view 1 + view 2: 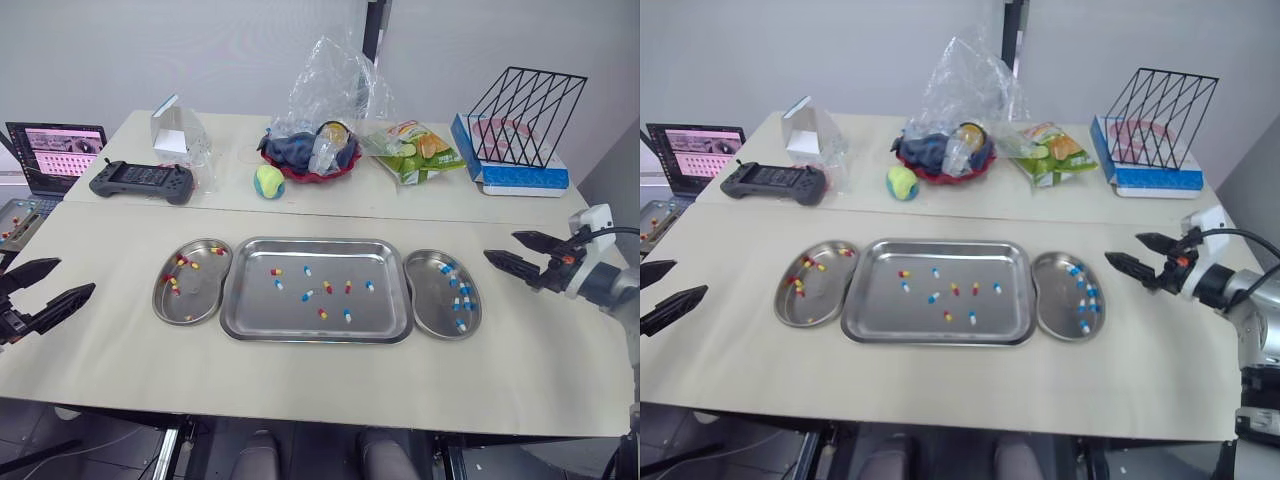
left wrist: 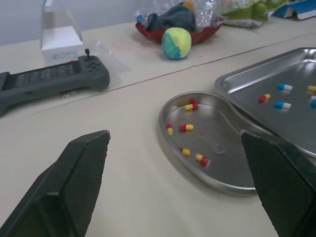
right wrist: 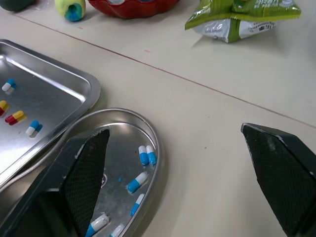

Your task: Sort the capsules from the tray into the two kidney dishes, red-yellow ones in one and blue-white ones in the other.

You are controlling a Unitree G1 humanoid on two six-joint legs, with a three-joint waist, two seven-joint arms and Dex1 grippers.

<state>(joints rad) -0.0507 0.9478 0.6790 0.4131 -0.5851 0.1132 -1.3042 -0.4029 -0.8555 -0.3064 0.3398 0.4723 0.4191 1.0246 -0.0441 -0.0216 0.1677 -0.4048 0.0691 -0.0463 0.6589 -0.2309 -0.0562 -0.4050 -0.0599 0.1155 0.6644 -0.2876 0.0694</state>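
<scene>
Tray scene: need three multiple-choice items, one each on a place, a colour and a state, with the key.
1. Where does the kidney dish with the blue-white capsules sit?
A. on the robot's right of the tray
B. on the robot's left of the tray
C. behind the tray

2. What colour are the capsules in the other kidney dish?
A. blue-white
B. green
C. red-yellow

3. How are the left end effector and the right end effector?
A. both shut
B. both open and empty
C. left shut on a capsule

1 A: it lies beside the tray's right end.
2 C: each one in it is red and yellow.
3 B: both show spread fingers with nothing between them.
</scene>
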